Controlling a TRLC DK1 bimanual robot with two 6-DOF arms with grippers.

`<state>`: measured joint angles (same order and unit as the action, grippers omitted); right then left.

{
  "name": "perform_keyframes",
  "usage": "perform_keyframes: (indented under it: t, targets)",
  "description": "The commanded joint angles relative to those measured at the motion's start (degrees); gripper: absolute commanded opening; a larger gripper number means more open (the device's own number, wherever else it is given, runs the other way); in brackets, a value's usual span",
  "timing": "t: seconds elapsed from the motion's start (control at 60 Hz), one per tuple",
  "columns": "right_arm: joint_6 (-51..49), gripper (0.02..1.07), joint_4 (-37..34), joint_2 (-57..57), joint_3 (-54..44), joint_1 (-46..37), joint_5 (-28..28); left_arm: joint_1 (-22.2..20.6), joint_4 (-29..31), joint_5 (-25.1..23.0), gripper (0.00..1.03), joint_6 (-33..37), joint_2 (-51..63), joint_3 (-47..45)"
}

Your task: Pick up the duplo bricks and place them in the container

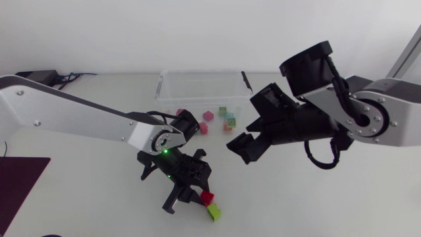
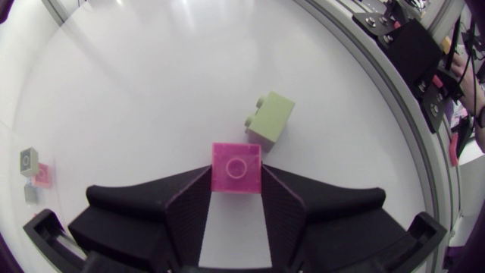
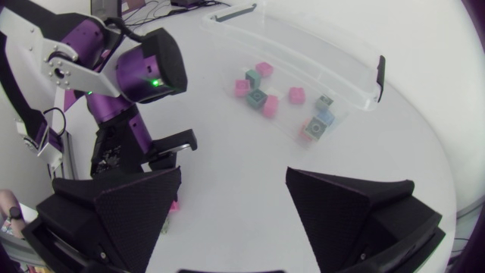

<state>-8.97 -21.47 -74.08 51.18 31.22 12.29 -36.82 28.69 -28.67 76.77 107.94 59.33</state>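
From the head view, my left gripper (image 1: 191, 197) is low near the table's (image 1: 79, 197) front edge. Its tips are at a red brick (image 1: 208, 197), with a green brick (image 1: 214, 212) just beside it, nearer that edge. The container (image 1: 172, 92) stands well apart at the far side with other bricks (image 1: 220, 118) in it, and my right gripper (image 1: 248, 140) hangs above the table just in front of the container. In the left wrist view, the red brick sits square between the left fingers (image 2: 189, 208), underside up. Both appear to press its sides, so I judge it gripped, on the table or barely off it. The green brick lies ahead and to one side, turned askew, one corner close to the red one; whether they touch I cannot tell. In the right wrist view, the right fingers stand wide apart with nothing between them, above the stretch of table between the container and the left arm (image 3: 144, 68). The left arm is plainly the one for this brick. As I read it, the coming lift wants to go straight up to spare the green brick, then swing to the container clear of the right gripper. Open table lies on the left arm's side.
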Motion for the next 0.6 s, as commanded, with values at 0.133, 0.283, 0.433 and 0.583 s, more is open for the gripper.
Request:
perform_keyframes:
  t: [0.133,0.283,0.433,0.583]
  targets:
    - [0.18,1.02,-1.82,3.42,-6.09,3.58,1.68,6.06,1.55,-0.43,0.22,-1.19,-8.71,-2.29]
    - [-0.17,1.02,-2.34,2.63,-8.02,5.34,1.77,10.54,1.46,-1.66,0.22,-3.82,-14.95,-2.73]
    - [0.10,0.99,-3.57,-0.97,-7.94,8.24,2.21,15.72,-1.62,-4.12,0.22,-9.36,-21.46,-2.90]
    - [0.89,0.99,-4.63,-8.18,-5.65,11.76,2.12,20.65,-11.64,-5.52,0.22,-19.47,-25.24,-3.43]
